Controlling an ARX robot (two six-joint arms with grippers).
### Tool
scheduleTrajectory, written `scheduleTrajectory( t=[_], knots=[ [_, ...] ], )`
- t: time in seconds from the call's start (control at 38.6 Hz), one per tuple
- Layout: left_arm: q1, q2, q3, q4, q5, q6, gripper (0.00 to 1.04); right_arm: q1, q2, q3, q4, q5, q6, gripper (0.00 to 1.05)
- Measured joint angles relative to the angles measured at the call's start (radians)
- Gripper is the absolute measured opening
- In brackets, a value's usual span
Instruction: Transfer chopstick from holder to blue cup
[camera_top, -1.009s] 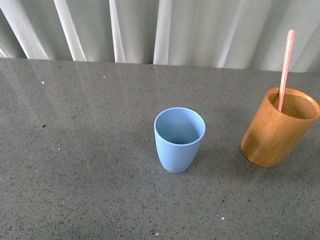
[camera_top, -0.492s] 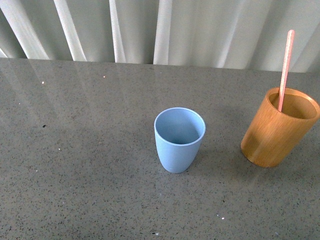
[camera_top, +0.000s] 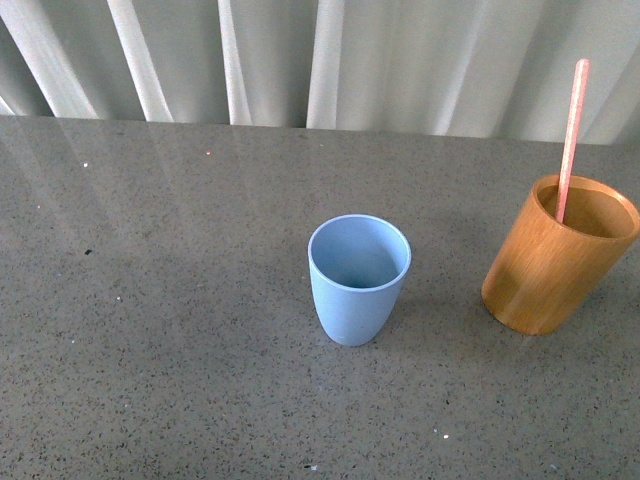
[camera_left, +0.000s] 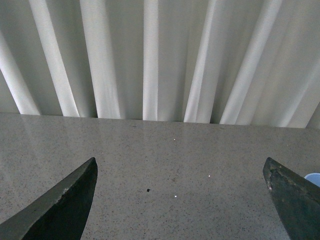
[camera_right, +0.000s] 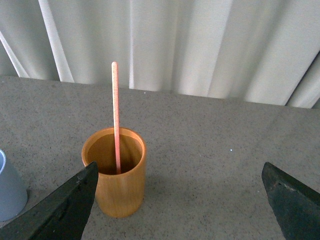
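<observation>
The light blue cup (camera_top: 359, 278) stands empty in the middle of the grey table. The orange-brown wooden holder (camera_top: 557, 256) stands to its right, with one pink-red chopstick (camera_top: 570, 135) upright inside it. Neither gripper shows in the front view. In the right wrist view the holder (camera_right: 115, 180) and chopstick (camera_right: 116, 115) stand ahead of my open right gripper (camera_right: 180, 200), toward one fingertip, with the blue cup (camera_right: 9, 186) at the frame edge. My left gripper (camera_left: 180, 200) is open and empty over bare table, with a sliver of the blue cup (camera_left: 313, 178) beside one fingertip.
A white pleated curtain (camera_top: 320, 60) hangs along the far edge of the speckled grey table (camera_top: 160, 300).
</observation>
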Motion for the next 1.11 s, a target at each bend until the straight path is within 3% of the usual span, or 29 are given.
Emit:
scheduleTrajectory(
  t=[0.16,0.26,1.11],
  knots=[
    [0.000,0.000,0.000,0.000,0.000,0.000,0.98,0.002,0.348,0.044,0.338,-0.084,0.071,0.95],
    [0.000,0.000,0.000,0.000,0.000,0.000,0.98,0.017,0.512,0.088,0.467,-0.085,0.130,0.95],
    [0.000,0.000,0.000,0.000,0.000,0.000,0.98,0.135,1.045,0.379,0.624,-0.039,0.127,0.95]
  ],
)
